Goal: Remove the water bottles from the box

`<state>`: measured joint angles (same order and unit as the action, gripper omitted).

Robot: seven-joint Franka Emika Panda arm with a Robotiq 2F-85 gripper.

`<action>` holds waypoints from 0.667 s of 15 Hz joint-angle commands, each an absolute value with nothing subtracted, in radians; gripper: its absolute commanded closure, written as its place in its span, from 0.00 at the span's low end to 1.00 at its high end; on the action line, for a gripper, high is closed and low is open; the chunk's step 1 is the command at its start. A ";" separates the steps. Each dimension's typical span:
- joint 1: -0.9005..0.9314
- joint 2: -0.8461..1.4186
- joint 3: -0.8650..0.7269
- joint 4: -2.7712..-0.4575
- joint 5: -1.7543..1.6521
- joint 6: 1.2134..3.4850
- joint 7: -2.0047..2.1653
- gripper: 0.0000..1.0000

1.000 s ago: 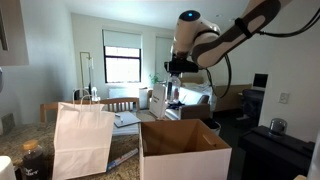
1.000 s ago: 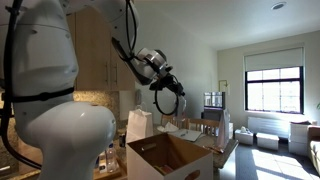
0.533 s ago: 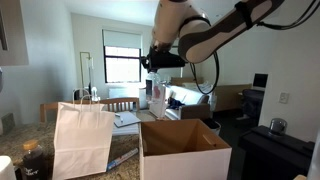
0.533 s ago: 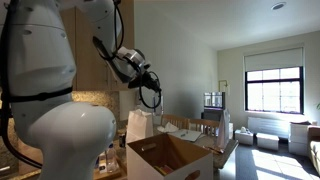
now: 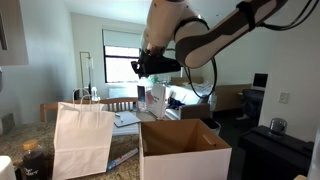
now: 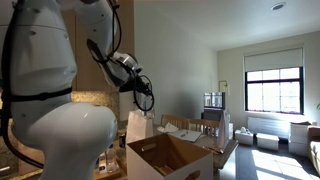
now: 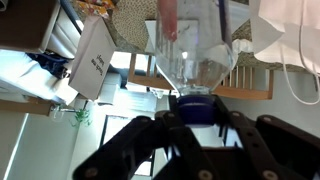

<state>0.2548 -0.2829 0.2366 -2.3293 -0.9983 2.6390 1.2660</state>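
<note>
We note the tool (image 7: 197, 118) pinching the blue cap (image 7: 197, 107) of a water bottle (image 7: 195, 50), which hangs well above the box (image 5: 185, 150), off to one side; we judge this the carry-out step, next needing a set-down spot outside the box.

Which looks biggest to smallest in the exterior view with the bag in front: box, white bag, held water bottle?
1. box and white bag: near alike, box wider, bag taller; not ranked.
2. water bottle: clearly smallest, though farther from the camera.
</note>
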 commanded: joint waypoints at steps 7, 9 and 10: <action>0.301 -0.057 0.298 -2.269 -1.048 2.725 1.272 0.86; 0.335 0.043 0.335 -2.226 -1.074 2.750 1.256 0.86; 0.351 0.076 0.349 -2.205 -1.097 2.745 1.245 0.86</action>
